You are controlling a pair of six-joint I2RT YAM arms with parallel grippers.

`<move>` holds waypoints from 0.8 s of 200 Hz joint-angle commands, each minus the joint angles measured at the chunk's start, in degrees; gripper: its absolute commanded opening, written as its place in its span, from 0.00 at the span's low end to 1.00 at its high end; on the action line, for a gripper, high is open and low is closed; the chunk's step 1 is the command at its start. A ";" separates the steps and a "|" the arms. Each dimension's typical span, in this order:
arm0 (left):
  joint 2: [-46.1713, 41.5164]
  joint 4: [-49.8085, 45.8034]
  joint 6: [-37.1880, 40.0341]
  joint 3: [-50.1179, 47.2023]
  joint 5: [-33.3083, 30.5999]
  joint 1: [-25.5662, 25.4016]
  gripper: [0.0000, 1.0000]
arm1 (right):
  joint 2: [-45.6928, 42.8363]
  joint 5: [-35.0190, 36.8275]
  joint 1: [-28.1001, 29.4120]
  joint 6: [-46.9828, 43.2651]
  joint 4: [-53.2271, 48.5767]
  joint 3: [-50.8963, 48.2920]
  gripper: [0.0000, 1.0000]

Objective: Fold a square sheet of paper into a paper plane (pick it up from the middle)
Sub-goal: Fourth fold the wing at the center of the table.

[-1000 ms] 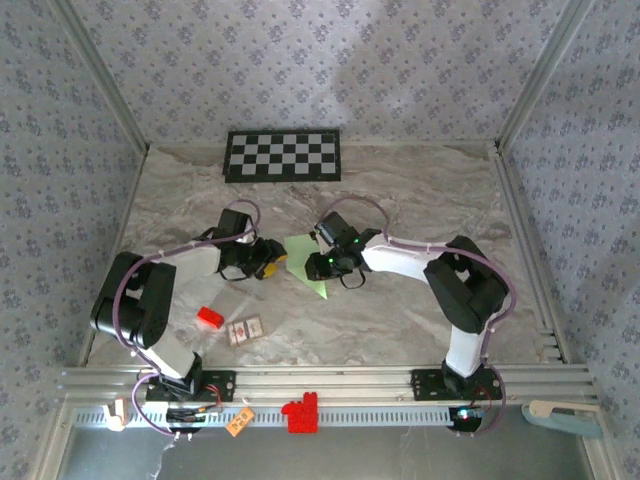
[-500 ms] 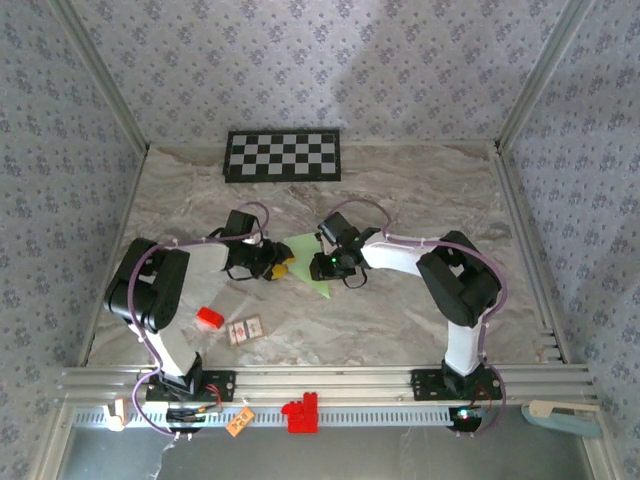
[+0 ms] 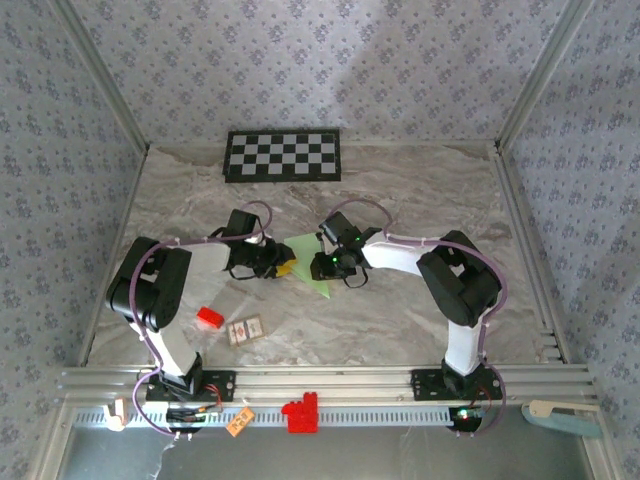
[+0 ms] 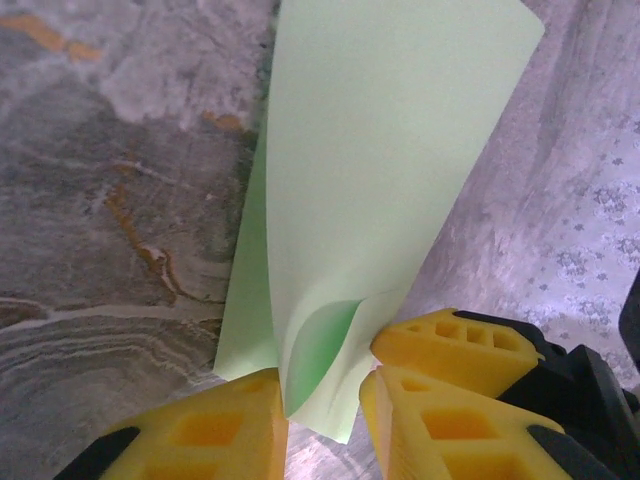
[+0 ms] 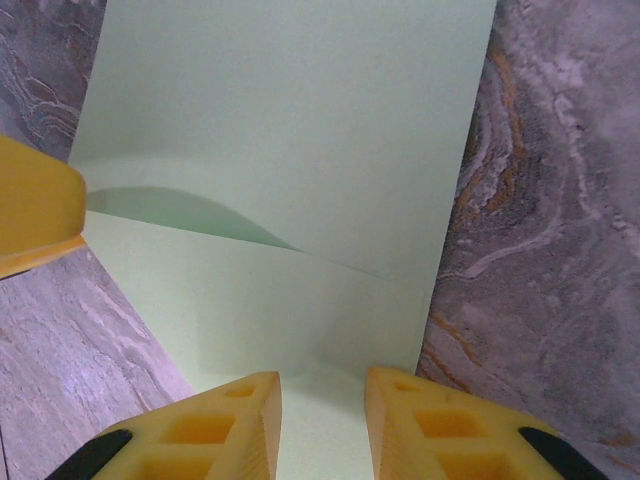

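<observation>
The square sheet of paper (image 3: 306, 258), pale green, lies mid-table partly folded, one flap bowed up over the layer beneath (image 4: 370, 170) (image 5: 290, 130). My left gripper (image 3: 282, 262) is at its left edge. In the left wrist view the curled lower corner stands between my yellow fingers (image 4: 210, 430), touching the left one, and a gap shows to the right one, so the left gripper (image 4: 322, 425) is open but narrow. My right gripper (image 3: 327, 264) is at the sheet's right side, open (image 5: 322, 420), its fingers (image 5: 215, 430) straddling flat paper. No paper plane shape shows.
A black-and-white checkerboard panel (image 3: 282, 155) lies at the back. A small red block (image 3: 209, 318) and a small patterned card (image 3: 245, 329) lie near the left arm. A red piece (image 3: 300, 412) sits on the front rail. Patterned walls close in three sides.
My left gripper has moved a little right onto the paper's edge and its jaws have narrowed. The left arm's elbow has swung inward. The right gripper has barely moved.
</observation>
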 commanded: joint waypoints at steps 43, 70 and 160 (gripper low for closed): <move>3.17 2.82 2.90 1.76 2.90 -0.41 0.26 | 0.03 -0.70 -0.63 -2.90 -1.32 -1.19 0.30; 3.24 2.57 3.42 2.16 2.99 -0.41 0.20 | -0.34 -0.81 -0.78 -3.60 -1.16 -1.10 0.30; -1.79 -8.29 0.40 6.54 -6.65 -3.51 0.08 | -15.59 21.97 4.49 -5.86 0.30 -7.52 0.42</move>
